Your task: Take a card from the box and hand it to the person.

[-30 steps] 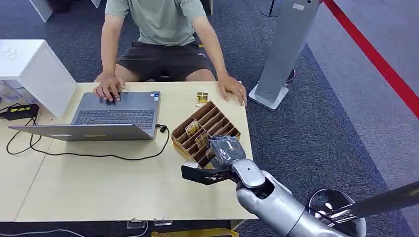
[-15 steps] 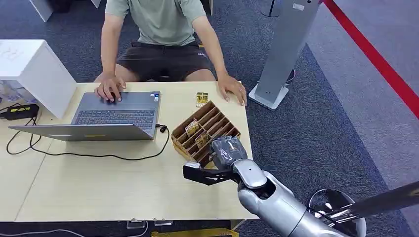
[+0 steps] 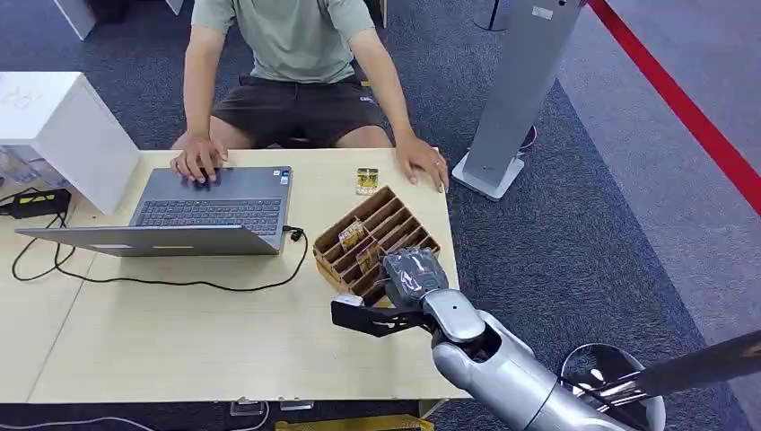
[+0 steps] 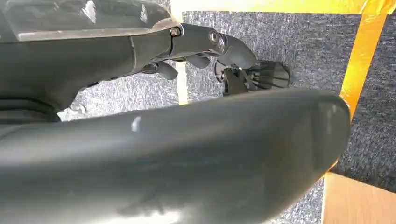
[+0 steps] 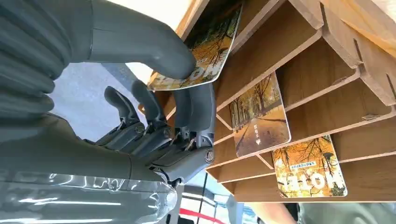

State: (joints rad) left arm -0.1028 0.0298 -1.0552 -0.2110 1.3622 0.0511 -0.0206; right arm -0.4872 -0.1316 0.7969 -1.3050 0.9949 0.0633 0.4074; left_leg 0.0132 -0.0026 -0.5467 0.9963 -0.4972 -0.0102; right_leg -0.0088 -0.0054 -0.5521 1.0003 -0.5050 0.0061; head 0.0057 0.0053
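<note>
Brown slotted wooden box [image 3: 372,235] sits near the bench's [image 3: 161,332] far right corner, cards standing in its compartments. Head view: right hand [image 3: 411,272] is down at the box's near end, fingers hidden among the slots. One loose card [image 3: 366,180] lies beyond the box by the far edge, close to the person's hand [image 3: 422,166]. Laptop [image 3: 193,211] takes the far left half, cable trailing toward the box.

Left wrist view: left hand [image 4: 229,58] hangs over carpet, fingers curled loosely, nothing in them as far as shows.

Right wrist view: thumb [image 5: 154,53] presses one face of a card [image 5: 205,46], a finger [image 5: 198,109] backs the other; the card is pinched, its far part in the slot. Two more cards [image 5: 259,116] stand in neighbouring slots.

Judgement: the draw is just starting. Pull straight along the slot so the dividers don't snag the card; keep the pinch firm, since only an edge is held and it could slip or tilt.
</note>
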